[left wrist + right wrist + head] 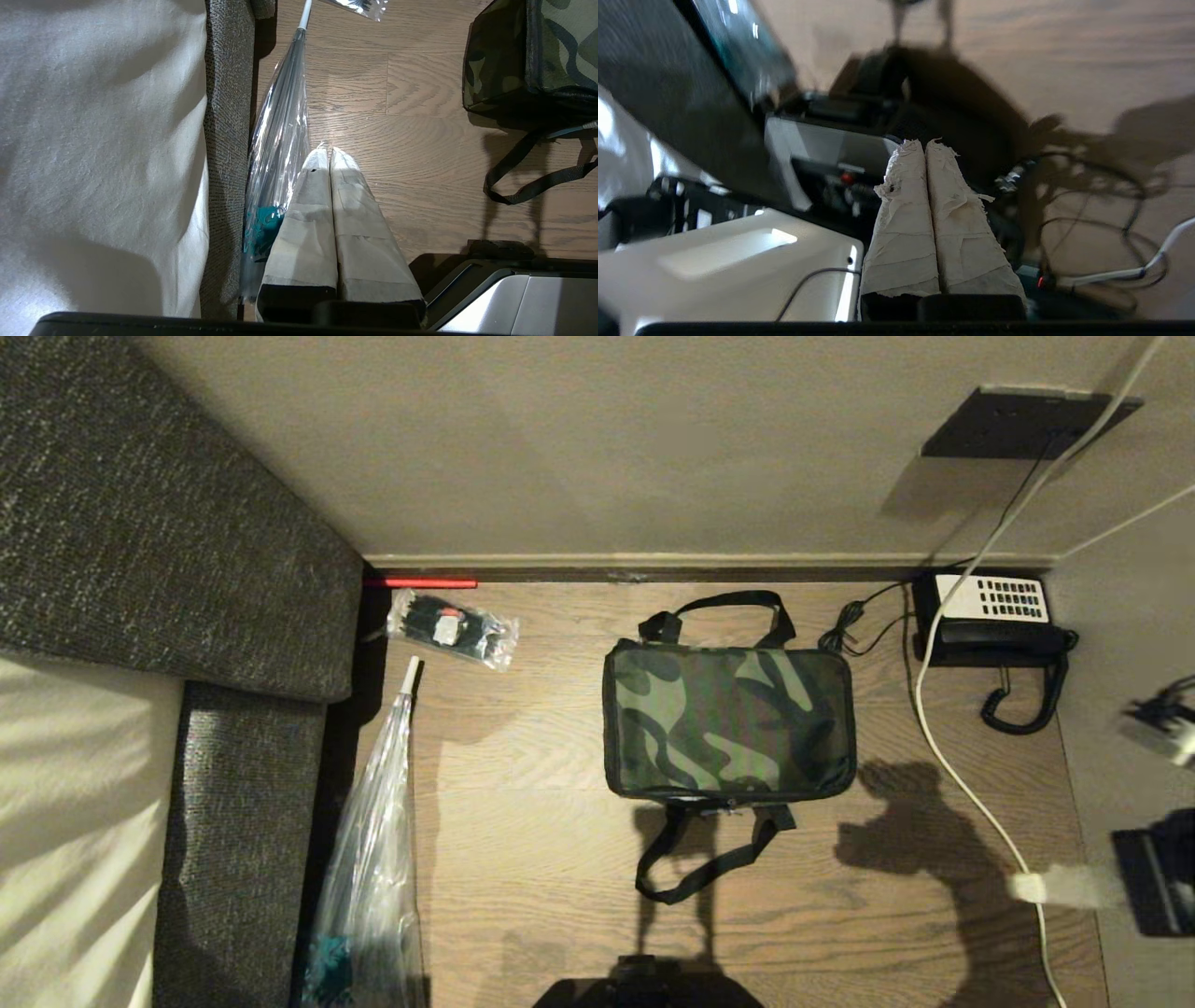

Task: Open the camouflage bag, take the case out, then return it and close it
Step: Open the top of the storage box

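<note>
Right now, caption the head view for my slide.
Zipped camouflage bag on the wooden floor, telephone to its right, clear plastic bag left; right gripper partly visible at the right edge.

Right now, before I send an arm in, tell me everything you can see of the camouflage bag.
The camouflage bag is a boxy fabric bag in green and dark camouflage with black trim. It lies flat on the wooden floor near the wall, lid closed, so nothing inside shows. One black strap handle arches toward the wall; the other loops limply on the floor on the robot's side. A small pale zipper pull seems to sit at its near edge. No gripper touches it.
</note>
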{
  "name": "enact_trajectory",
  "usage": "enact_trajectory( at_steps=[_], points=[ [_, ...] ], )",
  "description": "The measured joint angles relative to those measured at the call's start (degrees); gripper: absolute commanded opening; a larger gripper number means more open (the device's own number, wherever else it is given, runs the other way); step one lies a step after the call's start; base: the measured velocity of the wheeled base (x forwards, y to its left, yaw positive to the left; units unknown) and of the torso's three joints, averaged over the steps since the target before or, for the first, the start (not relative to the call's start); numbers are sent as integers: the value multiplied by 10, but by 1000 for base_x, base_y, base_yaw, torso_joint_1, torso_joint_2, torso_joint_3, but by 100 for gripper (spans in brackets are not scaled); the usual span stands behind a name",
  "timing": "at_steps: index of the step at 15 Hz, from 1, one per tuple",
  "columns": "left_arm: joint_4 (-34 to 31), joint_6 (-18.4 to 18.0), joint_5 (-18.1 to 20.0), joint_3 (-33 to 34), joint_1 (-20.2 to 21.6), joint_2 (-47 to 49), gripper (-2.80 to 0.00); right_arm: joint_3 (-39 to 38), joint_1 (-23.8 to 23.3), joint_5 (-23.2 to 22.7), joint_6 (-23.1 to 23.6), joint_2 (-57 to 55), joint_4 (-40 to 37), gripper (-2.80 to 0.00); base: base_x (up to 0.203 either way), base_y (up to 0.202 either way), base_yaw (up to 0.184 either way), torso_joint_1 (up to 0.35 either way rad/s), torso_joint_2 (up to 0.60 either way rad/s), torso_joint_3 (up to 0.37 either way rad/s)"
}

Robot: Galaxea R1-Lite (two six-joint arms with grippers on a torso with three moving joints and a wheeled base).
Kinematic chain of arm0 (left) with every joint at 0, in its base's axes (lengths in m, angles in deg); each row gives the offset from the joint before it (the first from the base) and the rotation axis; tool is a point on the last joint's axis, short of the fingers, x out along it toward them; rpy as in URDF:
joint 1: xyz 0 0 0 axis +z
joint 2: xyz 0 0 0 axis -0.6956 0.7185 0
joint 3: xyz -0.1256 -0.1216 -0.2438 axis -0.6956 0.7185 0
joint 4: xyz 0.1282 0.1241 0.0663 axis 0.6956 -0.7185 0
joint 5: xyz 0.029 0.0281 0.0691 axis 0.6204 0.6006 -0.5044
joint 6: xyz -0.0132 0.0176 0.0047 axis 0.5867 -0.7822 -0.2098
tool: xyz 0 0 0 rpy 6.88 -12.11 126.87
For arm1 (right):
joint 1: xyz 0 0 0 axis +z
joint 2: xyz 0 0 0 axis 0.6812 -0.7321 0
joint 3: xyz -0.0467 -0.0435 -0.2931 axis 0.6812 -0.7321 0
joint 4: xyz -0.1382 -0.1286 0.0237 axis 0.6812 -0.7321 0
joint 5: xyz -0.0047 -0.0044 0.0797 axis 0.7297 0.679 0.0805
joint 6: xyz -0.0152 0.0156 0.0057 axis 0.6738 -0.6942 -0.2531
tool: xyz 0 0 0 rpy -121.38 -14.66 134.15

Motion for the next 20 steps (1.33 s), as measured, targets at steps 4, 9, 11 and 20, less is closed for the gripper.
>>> enact_trajectory(
  at_steps=[4,9,11,20],
  points=[
    [0,0,0,0,0,0,-280,-12,120,105,-30,-171,198,-280,0,0,0,0,0,0],
    [0,0,0,0,0,0,-280,-95,164,133,46,-251,341,0,0,0,0,0,0,0],
    [0,0,0,0,0,0,-280,-109,175,134,48,-273,385,0,0,0,0,0,0,0],
    [0,0,0,0,0,0,-280,-104,206,134,71,-454,717,0,0,0,0,0,0,0]
  ],
)
